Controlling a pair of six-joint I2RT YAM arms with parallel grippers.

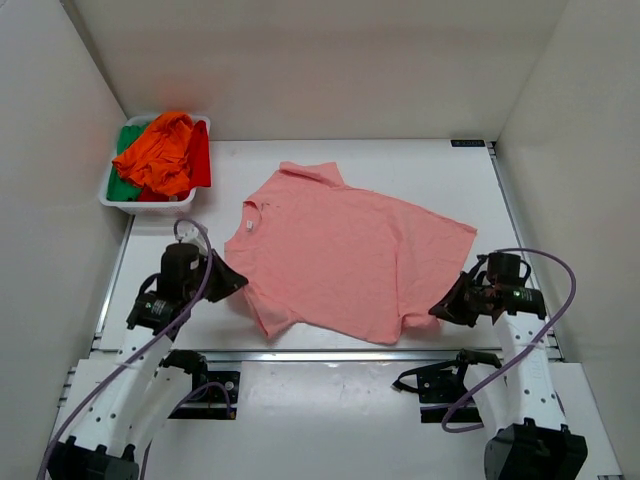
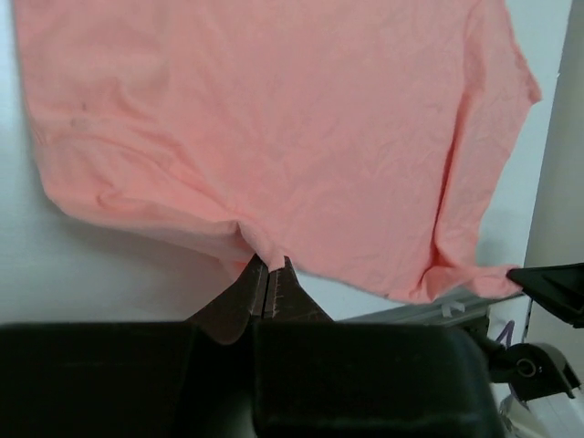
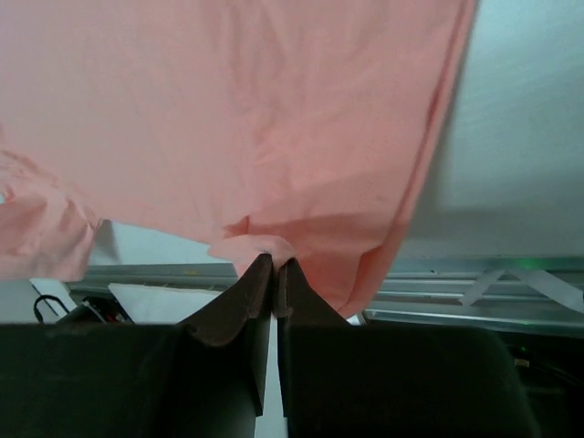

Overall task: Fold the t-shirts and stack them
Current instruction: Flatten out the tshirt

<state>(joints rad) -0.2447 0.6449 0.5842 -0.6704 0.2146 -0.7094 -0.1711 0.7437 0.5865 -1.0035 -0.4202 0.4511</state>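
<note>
The pink shirt (image 1: 350,250) lay spread almost flat on the table (image 1: 430,170), collar toward the left and hem toward the right, with a few shallow wrinkles. It looked light, thin and limp. Cloth like this would probably sag and drape from whatever point lifted it and hold no shape of its own, so the sensible places to take it were corners and seamed edges, two at a time, to keep a fold line straight. The left gripper (image 1: 232,283) sat at the shirt's near left edge by the lower sleeve. In the left wrist view its fingers were pressed together with the edge puckered between the tips. The right gripper (image 1: 445,308) sat at the near right corner, and its fingers were likewise clamped on a small bunch of fabric, the shirt spreading away from them. The orange shirt (image 1: 165,150), red shirt (image 1: 200,155) and green shirt (image 1: 122,185) were heaped unfolded in the white tray (image 1: 118,203) at the far left, well apart from the right arm.
</note>
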